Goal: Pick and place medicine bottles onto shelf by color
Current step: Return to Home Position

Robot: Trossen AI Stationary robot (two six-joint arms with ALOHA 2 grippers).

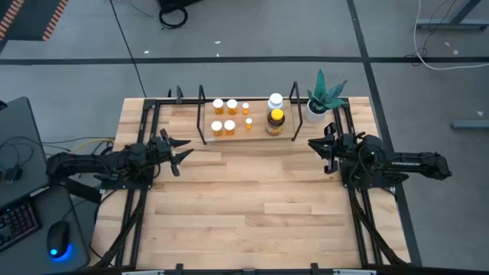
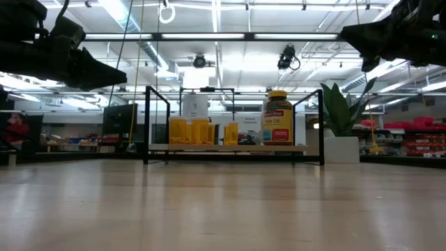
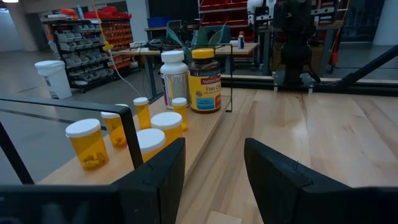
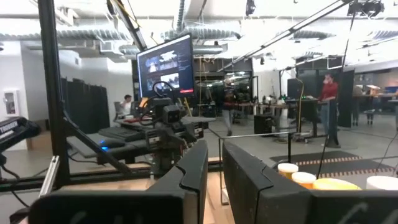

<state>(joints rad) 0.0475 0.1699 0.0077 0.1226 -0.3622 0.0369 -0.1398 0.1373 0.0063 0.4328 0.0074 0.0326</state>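
The shelf (image 1: 258, 134) stands at the table's far middle, a black rod rack around a light board. All the bottles stand upright on that board. Several small orange bottles (image 1: 229, 127) with white caps are grouped on its left part. The white bottle (image 1: 275, 100) and the amber yellow-capped bottle (image 1: 276, 120) stand on its right part. My left gripper (image 1: 182, 150) hovers open above the table, left of and nearer than the shelf, and touches nothing. My right gripper (image 1: 315, 145) hovers to the right of the shelf, narrowly open and empty. The left wrist view shows the orange bottles (image 3: 87, 144) and the amber bottle (image 3: 204, 79).
A white pot with a green plant (image 1: 324, 97) stands just right of the shelf at the far edge, close to my right arm. Black frame rails (image 1: 145, 145) run along both table sides. The wide wooden tabletop (image 1: 252, 206) lies nearer than the shelf.
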